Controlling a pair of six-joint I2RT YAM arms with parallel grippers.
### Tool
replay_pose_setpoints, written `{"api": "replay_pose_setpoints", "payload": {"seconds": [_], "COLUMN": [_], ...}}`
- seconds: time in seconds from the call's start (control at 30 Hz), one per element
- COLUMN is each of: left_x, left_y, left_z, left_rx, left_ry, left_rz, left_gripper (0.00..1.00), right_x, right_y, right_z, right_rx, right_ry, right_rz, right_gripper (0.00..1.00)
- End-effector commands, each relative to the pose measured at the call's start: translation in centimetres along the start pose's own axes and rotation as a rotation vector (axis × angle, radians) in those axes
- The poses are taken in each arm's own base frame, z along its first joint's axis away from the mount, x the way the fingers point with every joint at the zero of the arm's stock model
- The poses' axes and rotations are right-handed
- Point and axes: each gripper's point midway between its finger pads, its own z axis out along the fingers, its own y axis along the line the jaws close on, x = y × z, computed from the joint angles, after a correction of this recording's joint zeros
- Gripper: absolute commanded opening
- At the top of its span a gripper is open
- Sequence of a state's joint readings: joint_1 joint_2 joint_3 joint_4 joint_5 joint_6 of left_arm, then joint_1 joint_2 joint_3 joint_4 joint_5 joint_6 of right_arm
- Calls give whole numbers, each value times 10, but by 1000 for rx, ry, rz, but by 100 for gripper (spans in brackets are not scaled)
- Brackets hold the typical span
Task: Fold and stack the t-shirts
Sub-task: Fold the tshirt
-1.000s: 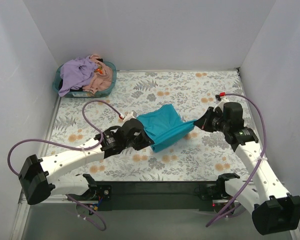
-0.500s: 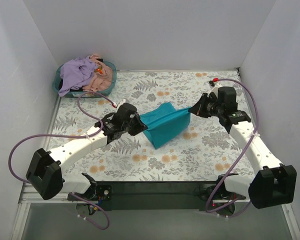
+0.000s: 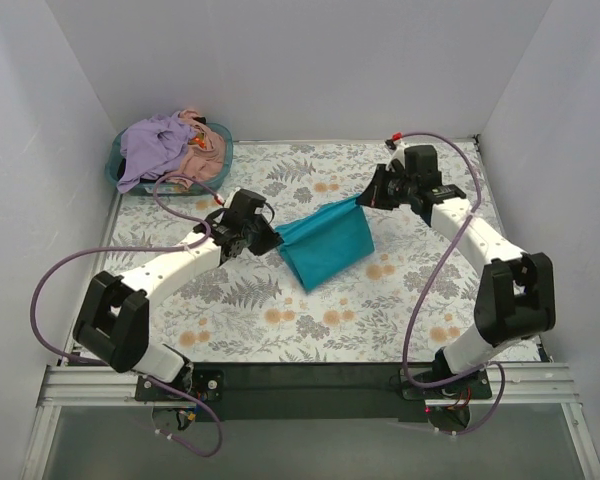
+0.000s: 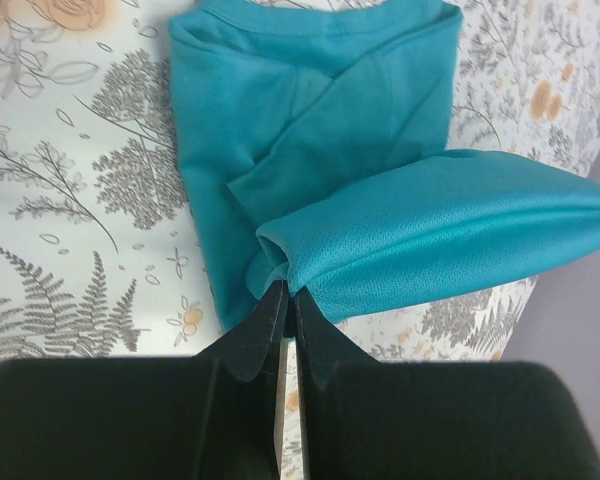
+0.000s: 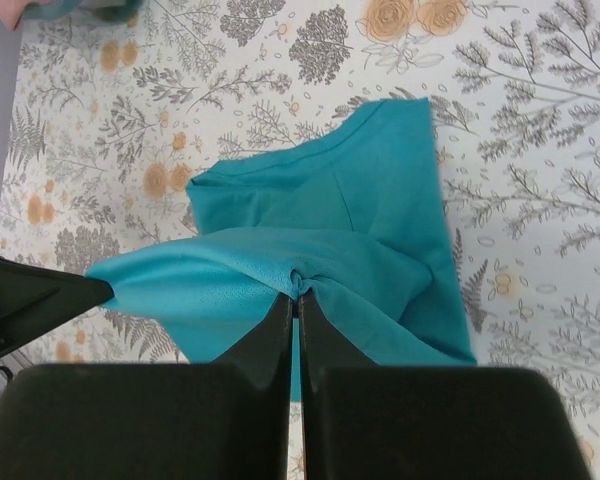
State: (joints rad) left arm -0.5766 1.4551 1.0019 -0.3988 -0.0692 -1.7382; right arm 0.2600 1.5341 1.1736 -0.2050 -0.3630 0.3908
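A teal-blue t-shirt [image 3: 325, 250] lies partly folded on the floral cloth in the middle of the table. Its far edge is lifted and stretched taut between both grippers. My left gripper [image 3: 275, 238] is shut on the left corner of that edge [image 4: 285, 290]. At the right corner my right gripper [image 3: 363, 200] is shut on the cloth [image 5: 298, 293]. Below the raised edge, the rest of the shirt [image 4: 310, 120] hangs down to the table. A lavender t-shirt [image 3: 150, 145] and a peach-pink t-shirt [image 3: 205, 160] lie crumpled in the basket.
The teal plastic basket [image 3: 160, 188] stands in the far left corner against the white walls. The grey-and-orange floral table cloth [image 3: 430, 290] covers the whole table. Purple cables loop beside both arms.
Both grippers have moved away from the bases towards the far side, carrying the held edge of the teal shirt with them. The shirt has shifted back and now looks narrower.
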Motion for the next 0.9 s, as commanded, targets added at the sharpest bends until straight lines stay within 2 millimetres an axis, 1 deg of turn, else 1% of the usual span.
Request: {"api": "replay_pose_setpoints", "payload": {"seconds": [0.0, 0.03, 0.07, 0.1, 0.13, 0.17, 0.2, 0.23, 0.3, 0.33, 0.37, 0.4, 0.43, 0.47, 0.5, 0.53, 0.6, 0.63, 0.67, 0.7, 0.73, 0.77, 0.8, 0.83, 0.87], "left_x": [-22, -26, -32, -34, -39, -44, -45, -45, -48, -43, -44, -50, -53, -54, -55, -59, -62, -64, -66, -67, -69, -71, -76, -78, -77], "left_y": [13, 15, 13, 16, 18, 13, 22, 23, 26, 27, 28, 24, 23, 26, 24, 22, 20, 17, 15, 12, 10, 7, -3, -7, -6], "left_z": [10, 14, 17, 25, 32, 35, 46, 50, 58, 65, 69, 71, 74, 80, 83, 87, 90, 90, 89, 87, 85, 81, 72, 66, 62], "left_rx": [-52, -57, -53, -63, -61, -50, -79, -83, -95, -93, -94, -90, -88, -99, -96, -96, -94, -88, -81, -74, -65, -56, -22, -2, 3], "left_ry": [-31, -36, -43, -35, -27, -25, -5, 9, 13, 44, 48, 38, 35, 40, 39, 31, 29, 27, 26, 26, 20, 14, -4, -16, -22], "left_rz": [3, -6, -17, -18, -24, -18, -21, -17, -10, -9, -7, -8, -10, -11, -7, -7, 0, -1, -1, 4, 3, 5, 12, 14, 16], "left_gripper": [0, 0, 0, 0, 0, 0, 0, 0, 0, 0, 0, 0, 0, 0, 2, 7, 14, 21, 39, 48, 53, 61, 64, 69, 78], "right_x": [-50, -53, -54, -54, -49, -52, -52, -45, -47, -42, -43, -44, -38, -39, -39, -36, -37, -35, -37, -38, -43, -45, -46, -49, -46], "right_y": [7, 4, 0, -3, -11, -13, -15, -21, -25, -31, -35, -36, -42, -44, -46, -53, -56, -58, -57, -55, -51, -46, -41, -33, -24], "right_z": [15, 27, 33, 40, 53, 57, 63, 73, 80, 87, 90, 94, 101, 103, 105, 109, 112, 115, 115, 116, 115, 113, 111, 105, 102], "right_rx": [2, 6, 15, 21, 33, 35, 35, 43, 50, 63, 75, 76, 85, 96, 101, 127, 139, 143, 137, 128, 117, 96, 76, 50, 9], "right_ry": [-131, -123, -121, -114, -87, -89, -82, -59, -60, -47, -49, -50, -33, -35, -34, -32, -36, -31, -33, -32, -37, -35, -32, -38, -21], "right_rz": [-97, -94, -89, -83, -64, -61, -56, -40, -35, -27, -19, -20, -11, -1, 3, 17, 28, 34, 35, 31, 23, 21, 11, 7, 4], "right_gripper": [1, 1, 1, 1, 1, 1, 1, 1, 1, 1, 1, 1, 1, 1, 1, 1, 1, 4, 28, 42, 55, 81, 99, 98, 98]}}
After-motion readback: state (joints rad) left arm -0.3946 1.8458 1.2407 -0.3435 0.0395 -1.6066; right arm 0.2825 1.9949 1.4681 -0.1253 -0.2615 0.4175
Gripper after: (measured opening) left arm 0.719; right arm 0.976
